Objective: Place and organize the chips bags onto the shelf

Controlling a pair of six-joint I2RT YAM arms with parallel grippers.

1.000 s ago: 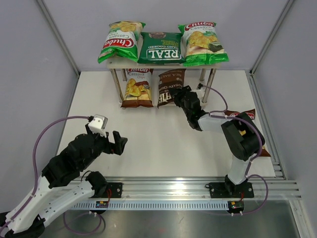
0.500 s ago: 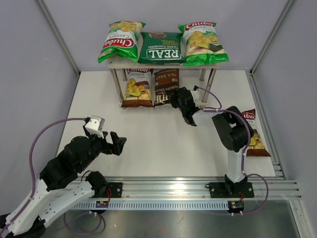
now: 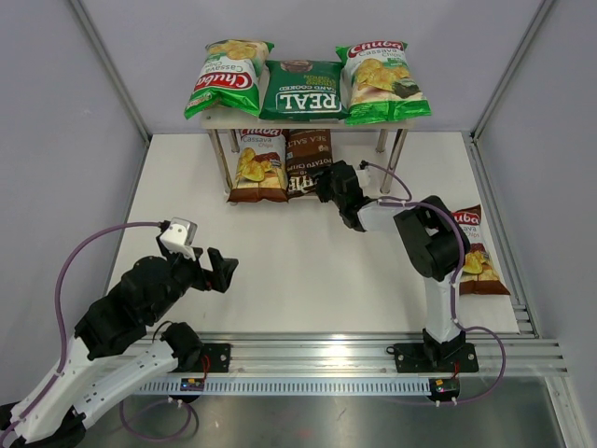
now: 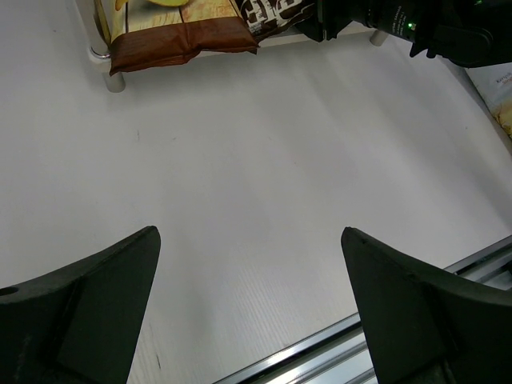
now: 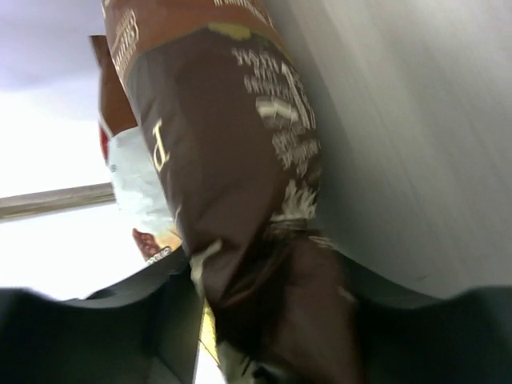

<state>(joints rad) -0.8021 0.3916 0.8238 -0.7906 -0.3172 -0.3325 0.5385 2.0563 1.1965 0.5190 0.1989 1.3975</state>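
Observation:
The shelf point(image 3: 216, 119) carries two light-green Chuba bags point(image 3: 229, 77) point(image 3: 381, 82) and the dark-green REAL bag point(image 3: 301, 91) on top. On its lower board lie a brown-and-white Chuba bag point(image 3: 258, 166) and the dark-brown Kettle bag point(image 3: 306, 161), side by side. My right gripper point(image 3: 326, 182) is at the Kettle bag's near end. In the right wrist view that bag point(image 5: 232, 160) lies between the right gripper's point(image 5: 268, 320) parted jaws, a sliver of light beside the left finger point(image 5: 172, 320). My left gripper point(image 3: 222, 269) hovers open and empty over the table point(image 4: 249, 233).
Another brown-and-white Chuba bag point(image 3: 471, 250) lies flat on the table at the right, beside the right arm's elbow. A silver shelf leg point(image 4: 104, 32) stands left of the lower bags. The metal rail point(image 3: 373, 350) runs along the near edge.
The right gripper has pushed the Kettle bag slightly left, up against the brown-and-white bag, and its jaws have widened. The left arm barely shifted.

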